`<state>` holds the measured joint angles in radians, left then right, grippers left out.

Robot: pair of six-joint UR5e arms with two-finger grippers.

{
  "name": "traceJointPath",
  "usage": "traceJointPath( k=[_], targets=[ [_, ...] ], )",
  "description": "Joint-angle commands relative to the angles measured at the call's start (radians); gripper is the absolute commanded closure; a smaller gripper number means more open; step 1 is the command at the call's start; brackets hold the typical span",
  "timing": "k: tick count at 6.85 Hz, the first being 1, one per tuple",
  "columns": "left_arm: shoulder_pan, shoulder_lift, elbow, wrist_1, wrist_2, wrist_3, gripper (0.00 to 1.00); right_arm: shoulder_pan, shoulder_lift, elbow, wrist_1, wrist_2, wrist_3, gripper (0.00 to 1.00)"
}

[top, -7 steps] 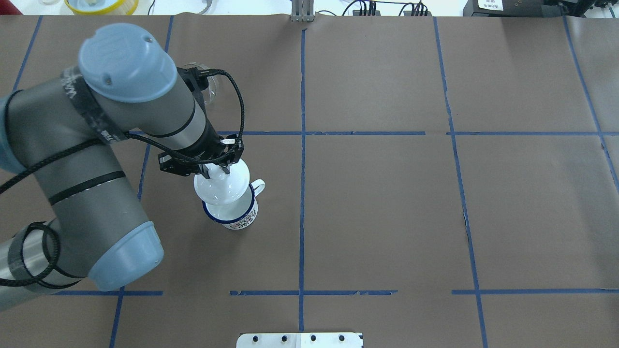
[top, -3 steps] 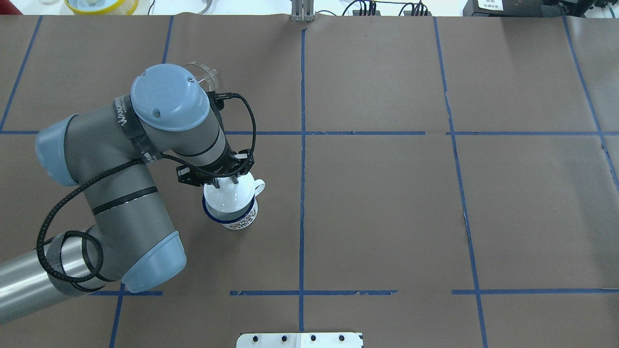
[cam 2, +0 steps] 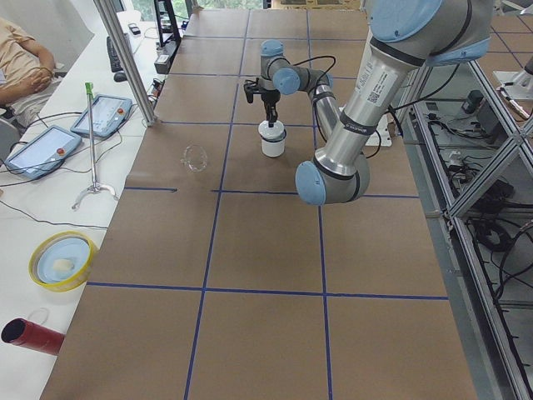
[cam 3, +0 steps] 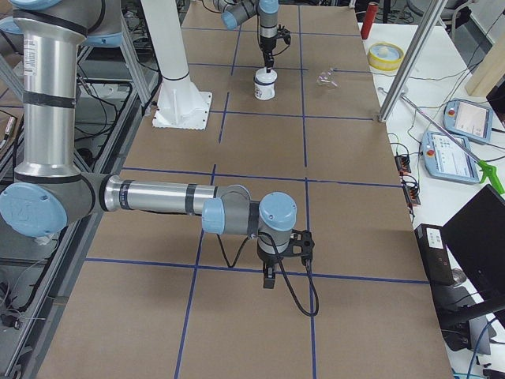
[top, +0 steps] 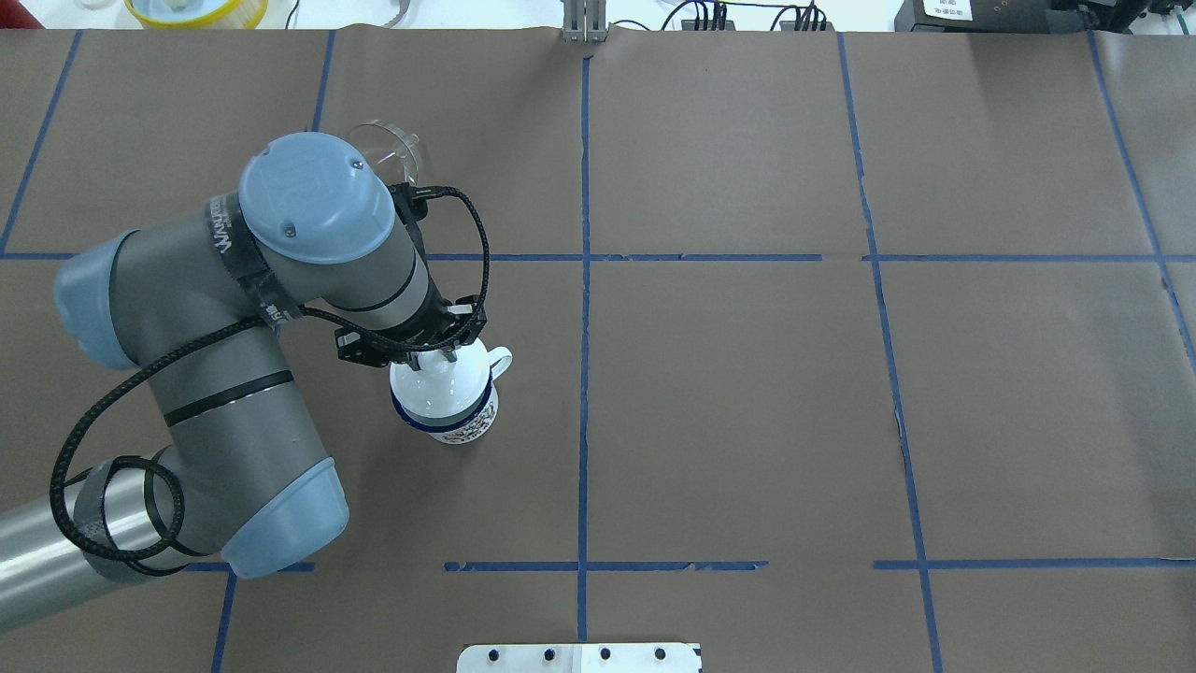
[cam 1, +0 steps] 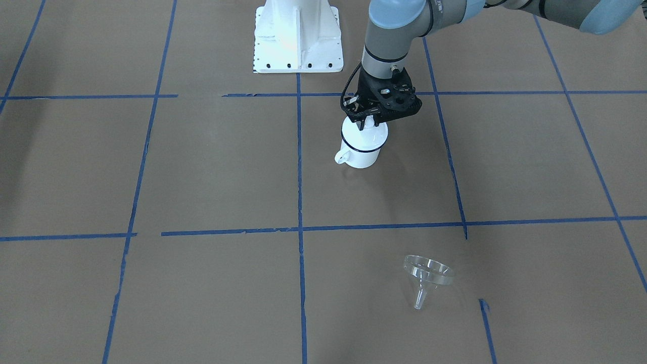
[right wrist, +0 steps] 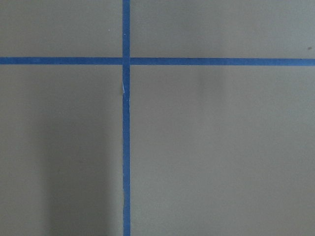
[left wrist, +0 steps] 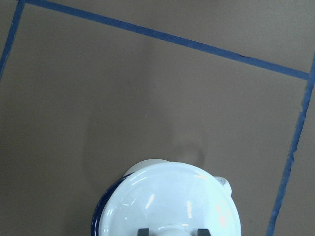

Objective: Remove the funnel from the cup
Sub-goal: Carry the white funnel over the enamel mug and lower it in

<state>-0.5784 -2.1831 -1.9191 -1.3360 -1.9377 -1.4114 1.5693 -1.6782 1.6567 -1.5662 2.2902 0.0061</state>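
Observation:
The clear funnel (cam 1: 427, 275) lies on its side on the brown paper, far from the cup; in the overhead view the funnel (top: 388, 150) is partly behind my left arm. The white cup (cam 1: 360, 151) with a dark blue rim (top: 458, 421) stands upright, handle to the side. A round white lid (top: 434, 383) covers its mouth. My left gripper (cam 1: 367, 121) points straight down, shut on the lid's knob; the left wrist view shows the lid (left wrist: 172, 196) between the fingertips (left wrist: 142, 231). My right gripper (cam 3: 269, 278) hangs over bare paper; it is open.
The white robot base (cam 1: 297, 38) stands behind the cup. Blue tape lines (top: 584, 308) cross the paper. A yellow-rimmed dish (cam 2: 60, 260), a red tube (cam 2: 33, 335) and tablets (cam 2: 107, 114) lie along the operators' edge.
My left arm has lowered the white lid from above the cup's mouth down onto the cup. The funnel has not moved.

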Motion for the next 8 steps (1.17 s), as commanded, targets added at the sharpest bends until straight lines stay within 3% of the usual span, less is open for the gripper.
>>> traceJointPath(
  k=[1, 7, 8],
  targets=[
    [0.014, 0.002, 0.003, 0.000, 0.002, -0.001, 1.00, 0.000, 0.000, 0.000, 0.000, 0.000, 0.000, 0.00],
    [0.015, 0.011, 0.012, -0.014, 0.003, 0.002, 1.00, 0.000, 0.000, 0.000, 0.000, 0.000, 0.000, 0.00],
    [0.015, 0.013, 0.012, -0.014, 0.003, 0.003, 0.87, 0.000, 0.000, 0.000, 0.000, 0.000, 0.000, 0.00]
  ],
)
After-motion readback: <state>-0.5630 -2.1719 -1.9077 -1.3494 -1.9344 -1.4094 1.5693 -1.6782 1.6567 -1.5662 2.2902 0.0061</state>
